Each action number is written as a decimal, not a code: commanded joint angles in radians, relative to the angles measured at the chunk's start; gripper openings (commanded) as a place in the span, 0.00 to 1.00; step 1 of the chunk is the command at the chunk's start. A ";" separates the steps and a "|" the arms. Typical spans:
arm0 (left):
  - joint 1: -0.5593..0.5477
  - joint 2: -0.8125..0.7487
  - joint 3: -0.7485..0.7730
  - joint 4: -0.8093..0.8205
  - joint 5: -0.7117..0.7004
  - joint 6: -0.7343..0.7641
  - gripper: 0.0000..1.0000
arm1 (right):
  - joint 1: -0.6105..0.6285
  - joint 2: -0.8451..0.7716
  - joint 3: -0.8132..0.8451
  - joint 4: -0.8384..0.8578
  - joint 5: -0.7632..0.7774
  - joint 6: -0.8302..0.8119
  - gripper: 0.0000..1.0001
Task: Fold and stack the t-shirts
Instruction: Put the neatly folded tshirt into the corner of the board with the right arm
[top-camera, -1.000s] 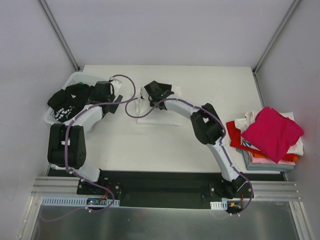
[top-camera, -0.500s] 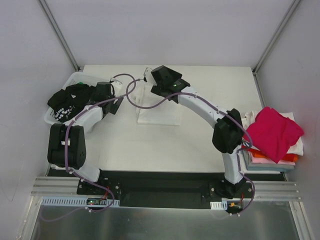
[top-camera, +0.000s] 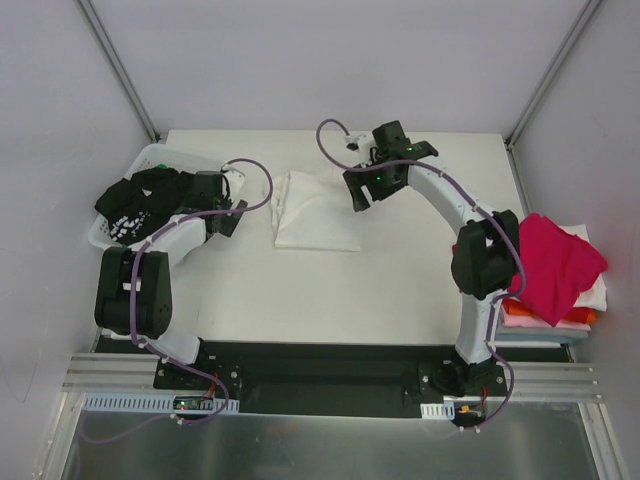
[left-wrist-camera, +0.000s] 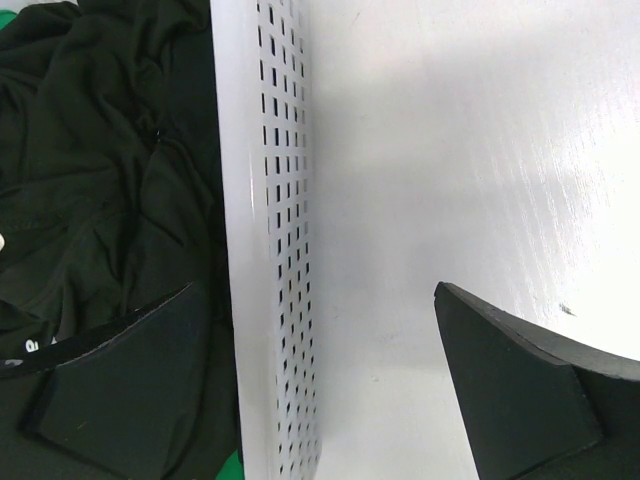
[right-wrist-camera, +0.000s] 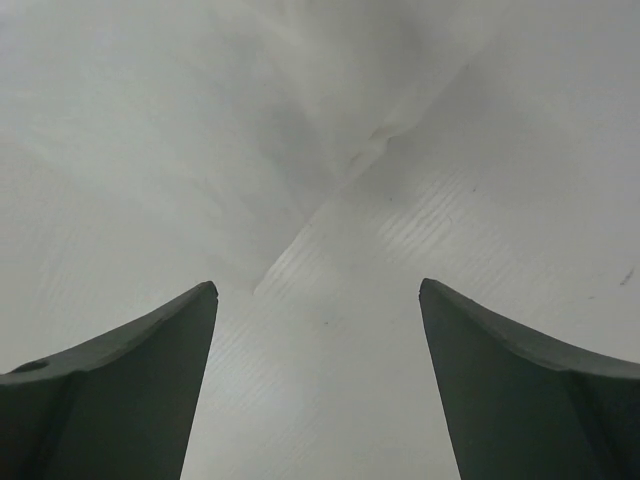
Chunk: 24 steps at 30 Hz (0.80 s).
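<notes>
The folded cloth t-shirt (top-camera: 318, 215) is showing plain white; the crumpled cloth t-shirt (top-camera: 140, 195) (white-printed) is showing black.

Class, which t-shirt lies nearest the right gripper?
The white folded t-shirt mid-table; the black t-shirt sits in the basket, the magenta t-shirt tops the far-right stack.

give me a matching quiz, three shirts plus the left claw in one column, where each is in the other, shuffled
1 white t-shirt
2 black t-shirt
3 magenta t-shirt
4 left claw

a in the basket
b on top of the stack at the right
c open, one finger each side of the basket wall
d folded at mid table

Pairs: 1-d, 2-a, 3-b, 4-c
</notes>
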<state>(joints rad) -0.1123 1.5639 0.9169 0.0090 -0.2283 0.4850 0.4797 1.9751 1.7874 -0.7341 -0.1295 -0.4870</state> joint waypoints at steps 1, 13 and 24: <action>-0.009 -0.053 -0.009 0.000 0.012 -0.019 0.99 | -0.065 0.014 0.015 -0.022 -0.310 0.117 0.85; -0.015 -0.061 -0.013 -0.004 0.000 -0.016 0.99 | -0.223 0.300 0.187 -0.071 -0.653 0.234 0.86; -0.017 -0.047 -0.007 -0.004 0.000 -0.025 0.99 | -0.277 0.369 0.257 -0.074 -0.694 0.266 0.87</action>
<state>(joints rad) -0.1192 1.5425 0.9108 0.0021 -0.2260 0.4816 0.2077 2.3375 1.9652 -0.7990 -0.7525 -0.2394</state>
